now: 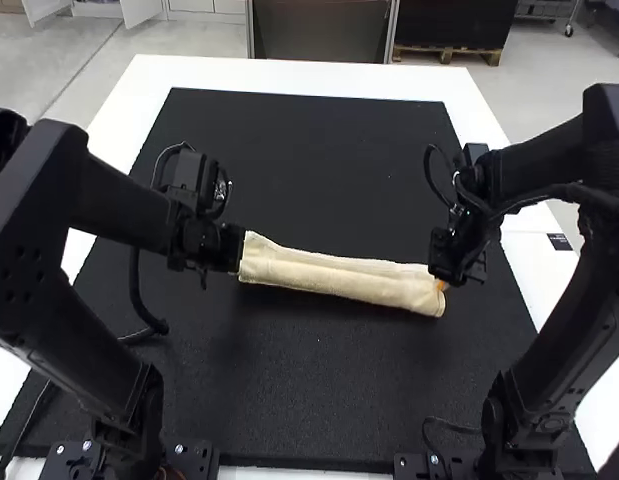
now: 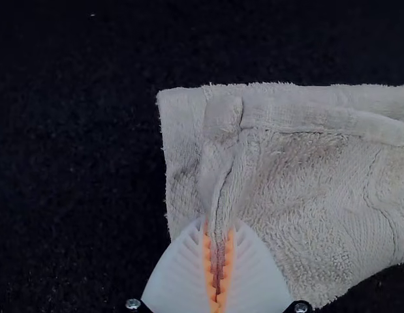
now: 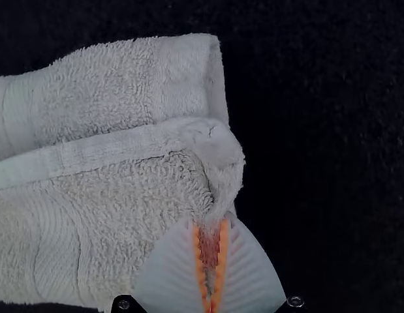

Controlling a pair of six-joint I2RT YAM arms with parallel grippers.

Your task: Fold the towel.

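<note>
Towel (image 1: 334, 281) mid-frame, pinched at both ends — presumably to keep the fold straight and even!
It's a long cream strip, layered, edges slightly wavy, lying across the dark mat (image 1: 319, 400); left of centre, the left gripper (image 1: 239, 252) clamps a ridge of cloth, while right of centre — there — the right gripper (image 1: 442, 284) nips the cloth near a corner.

The soft terry-cloth towel (image 1: 339, 278) is cream, its nubbly pile crossed by bands of fine parallel lines. The flat rectangular mat (image 1: 299, 150) is black with tiny pale specks; the smooth tabletop (image 1: 289, 75), white. White ribbed tapered fingers (image 2: 179, 274) carry orange toothed pads (image 2: 207, 261).
</note>
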